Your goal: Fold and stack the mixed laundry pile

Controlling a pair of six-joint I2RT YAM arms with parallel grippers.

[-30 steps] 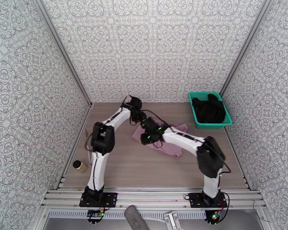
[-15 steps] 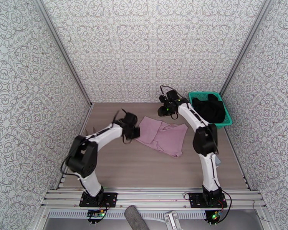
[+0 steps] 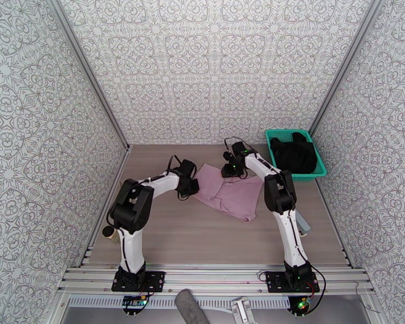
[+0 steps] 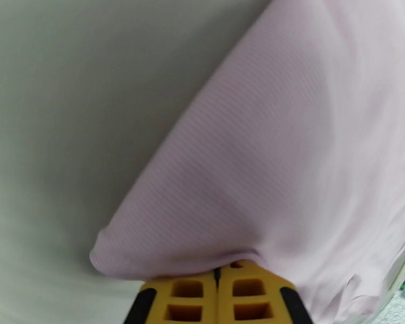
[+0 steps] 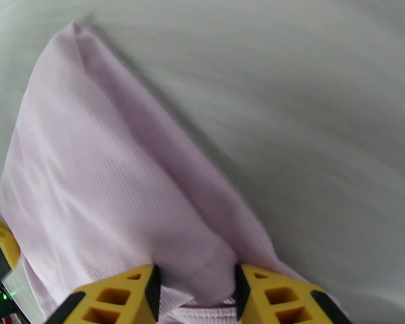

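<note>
Step in hand, as I judge it: spreading the pink shirt [image 3: 232, 194] flat mid-desk [image 3: 202, 236]. The left gripper [image 4: 217, 272] pinches its left edge. The right gripper [image 5: 194, 284] straddles a far-edge fold, jaws parted. The next move needs 2 firm holds. The black garment [image 3: 294, 153] sits in the basket [image 3: 298, 177].

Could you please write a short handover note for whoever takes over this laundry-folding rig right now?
End effectors: the left end effector is shut, pinching the left edge of the dusty mauve-pink cloth shirt. The right end effector has its jaws apart astride a fold at the shirt's far edge; whether they squeeze it is unclear.
Things: the shirt lies partly spread on the wooden table. The large black cloth garment sits in the teal plastic mesh basket at far right.
Done: the shirt is out on the table, not yet neatly folded.
Left: fold the shirt, take out and fold the black garment, stack both.
</note>
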